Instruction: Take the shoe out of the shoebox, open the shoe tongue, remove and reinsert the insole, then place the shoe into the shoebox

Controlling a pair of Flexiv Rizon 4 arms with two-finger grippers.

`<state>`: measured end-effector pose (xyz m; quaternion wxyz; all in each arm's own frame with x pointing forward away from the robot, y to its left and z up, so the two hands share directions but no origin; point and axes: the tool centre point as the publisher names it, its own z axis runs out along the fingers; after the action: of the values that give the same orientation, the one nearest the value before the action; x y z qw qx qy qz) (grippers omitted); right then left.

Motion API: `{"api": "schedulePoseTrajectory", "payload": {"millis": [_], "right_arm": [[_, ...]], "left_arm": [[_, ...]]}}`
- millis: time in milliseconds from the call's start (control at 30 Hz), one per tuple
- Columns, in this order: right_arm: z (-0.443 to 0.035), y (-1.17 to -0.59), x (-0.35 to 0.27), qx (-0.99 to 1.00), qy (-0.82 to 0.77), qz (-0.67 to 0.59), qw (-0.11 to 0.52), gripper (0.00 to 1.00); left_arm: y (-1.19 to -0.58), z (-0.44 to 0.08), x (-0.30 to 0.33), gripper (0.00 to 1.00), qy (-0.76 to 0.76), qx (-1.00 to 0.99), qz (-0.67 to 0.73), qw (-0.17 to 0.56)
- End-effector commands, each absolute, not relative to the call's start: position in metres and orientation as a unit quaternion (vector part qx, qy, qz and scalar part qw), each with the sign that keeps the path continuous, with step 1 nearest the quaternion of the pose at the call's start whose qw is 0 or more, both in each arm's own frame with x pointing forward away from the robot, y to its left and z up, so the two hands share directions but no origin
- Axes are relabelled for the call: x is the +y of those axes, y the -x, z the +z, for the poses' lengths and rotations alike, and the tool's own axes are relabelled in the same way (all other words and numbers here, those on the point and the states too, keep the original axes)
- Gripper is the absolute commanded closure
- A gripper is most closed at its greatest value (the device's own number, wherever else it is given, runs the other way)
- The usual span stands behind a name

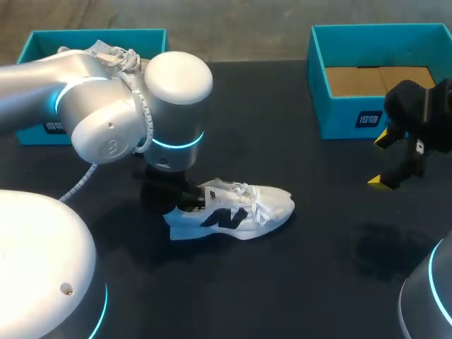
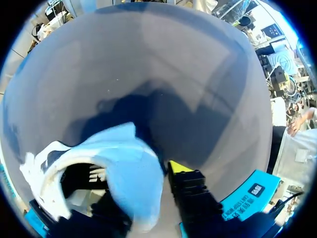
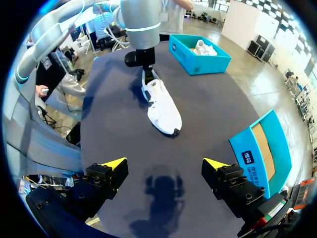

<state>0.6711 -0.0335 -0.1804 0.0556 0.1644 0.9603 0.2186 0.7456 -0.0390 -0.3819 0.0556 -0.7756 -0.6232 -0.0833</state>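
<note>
A white sneaker with a dark side logo stands upright in the middle of the black table, toe pointing right. My left gripper is down at the shoe's heel. In the left wrist view the heel collar stands right at my left gripper, with the dark inside of the shoe beside it. My right gripper hangs open and empty above the table's right side, well clear of the shoe. From the right wrist view the sneaker lies ahead of that gripper.
An open teal shoebox with a brown cardboard floor stands at the back right, close behind my right gripper. A second teal box at the back left holds another white shoe. My left arm's bulky joints cover the table's left part.
</note>
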Motion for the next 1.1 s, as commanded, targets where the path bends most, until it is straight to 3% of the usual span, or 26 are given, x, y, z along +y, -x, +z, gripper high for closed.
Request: {"api": "schedulePoseTrajectory", "payload": {"millis": [33, 267, 433, 1100], "right_arm": [[-0.181, -0.673, -0.033, 0.961, -0.165, 0.217, 0.054, 0.00], [-0.181, -0.673, -0.033, 0.961, -0.165, 0.217, 0.054, 0.00], [-0.181, -0.673, -0.033, 0.961, -0.165, 0.217, 0.054, 0.00], [-0.181, -0.673, -0.033, 0.961, -0.165, 0.217, 0.054, 0.00]], "left_arm": [[-0.743, -0.379, -0.042, 0.26, 0.776, -0.622, -0.087, 0.057], [-0.739, -0.373, -0.040, 0.22, 0.778, -0.622, -0.079, 0.048], [-0.736, -0.365, -0.036, 0.00, 0.772, -0.632, -0.063, 0.029], [-0.725, -0.319, -0.027, 0.00, 0.714, -0.681, 0.158, -0.042]]}}
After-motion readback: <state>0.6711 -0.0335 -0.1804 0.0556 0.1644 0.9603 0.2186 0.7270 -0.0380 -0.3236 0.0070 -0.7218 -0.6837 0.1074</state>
